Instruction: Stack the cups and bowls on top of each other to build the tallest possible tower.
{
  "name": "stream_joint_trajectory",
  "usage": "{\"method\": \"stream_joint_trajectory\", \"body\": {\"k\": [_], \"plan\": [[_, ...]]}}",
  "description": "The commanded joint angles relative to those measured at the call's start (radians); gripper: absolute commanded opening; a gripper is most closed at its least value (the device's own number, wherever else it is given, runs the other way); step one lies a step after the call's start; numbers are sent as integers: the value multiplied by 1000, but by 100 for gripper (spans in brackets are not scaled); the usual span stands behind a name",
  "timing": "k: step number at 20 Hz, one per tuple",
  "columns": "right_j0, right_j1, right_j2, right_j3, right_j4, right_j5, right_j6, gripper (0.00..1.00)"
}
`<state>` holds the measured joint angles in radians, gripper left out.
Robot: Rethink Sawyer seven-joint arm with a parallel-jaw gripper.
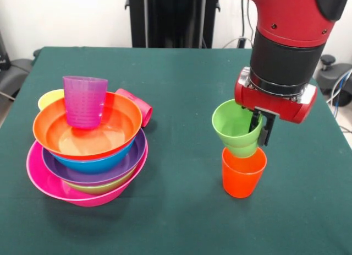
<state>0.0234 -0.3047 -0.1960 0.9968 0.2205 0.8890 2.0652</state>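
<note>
I am holding the green cup (236, 128) by its rim in my closed gripper (259, 128), tilted, its base just at the mouth of the orange cup (243, 171) directly below, while the tower (88, 150) is standing well apart to the left.

bare table (181, 211) mid | tower (88, 156) left | orange cup (243, 172) right

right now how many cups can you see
5: purple cup in the orange bowl, yellow cup and pink cup behind the bowls, green cup in the gripper, tilted over the orange cup.
</note>
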Motion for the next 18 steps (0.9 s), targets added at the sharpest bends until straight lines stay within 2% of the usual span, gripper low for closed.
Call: {"method": "stream_joint_trajectory", "body": {"k": [1,11,18], "plan": [[-4,75,52,20,-10,-102,164,0],[2,130,38,3,-11,-151,160,0],[6,135,30,1,-2,-152,155,0]]}}
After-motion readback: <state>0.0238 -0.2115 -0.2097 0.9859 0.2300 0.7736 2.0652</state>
